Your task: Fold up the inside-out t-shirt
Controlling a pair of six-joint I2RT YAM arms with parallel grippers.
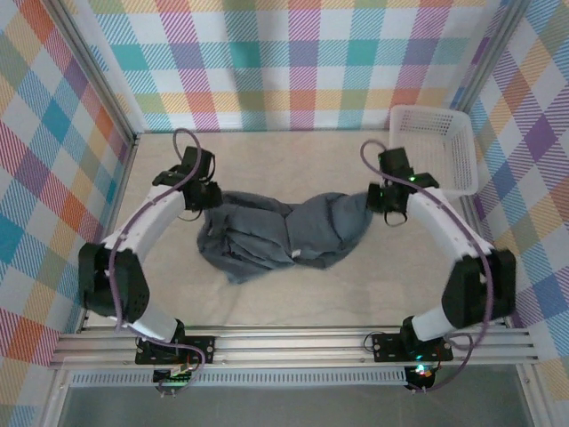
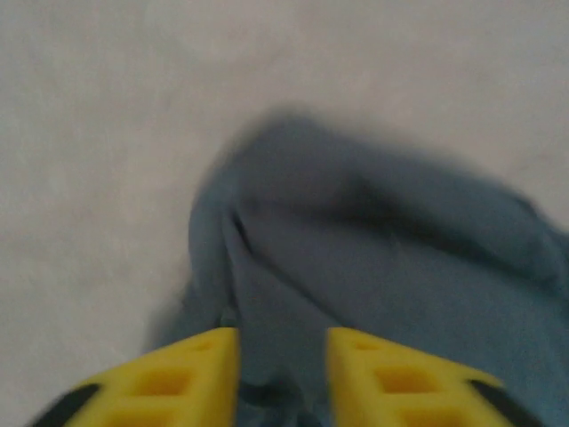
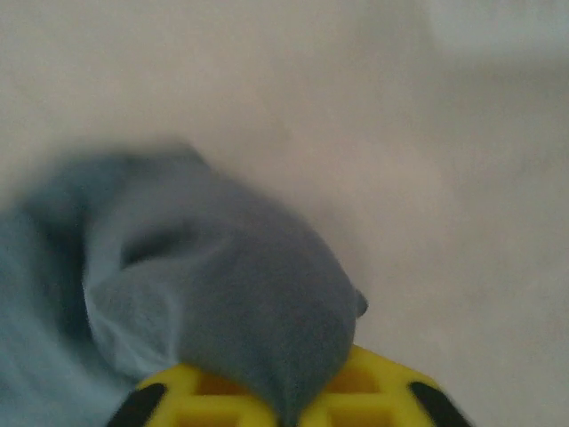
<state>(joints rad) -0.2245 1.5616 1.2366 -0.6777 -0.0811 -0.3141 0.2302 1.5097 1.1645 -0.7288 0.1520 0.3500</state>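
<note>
Right now your shirt [image 1: 276,236] lies crumpled mid-table [image 1: 267,151], stretched between both arms. The left gripper [image 2: 283,360] sits at its left end, jaws apart with cloth loose between them. At its right end, cloth covers the right gripper's fingertips, and its jaws are nearly closed. You're likely at the spreading step; next, find two corners and pull the shirt flat.

The left arm [image 1: 147,222] and the right arm [image 1: 449,236] reach forward, elbows bowed outward, wrists turned in toward each other. The left pincer [image 2: 283,342] points down, yellow fingers [image 2: 191,374] standing apart. The right pincer [image 3: 289,382] has its fingers nearly together, nipping a fold of the inside-out t-shirt [image 1: 276,236].
</note>
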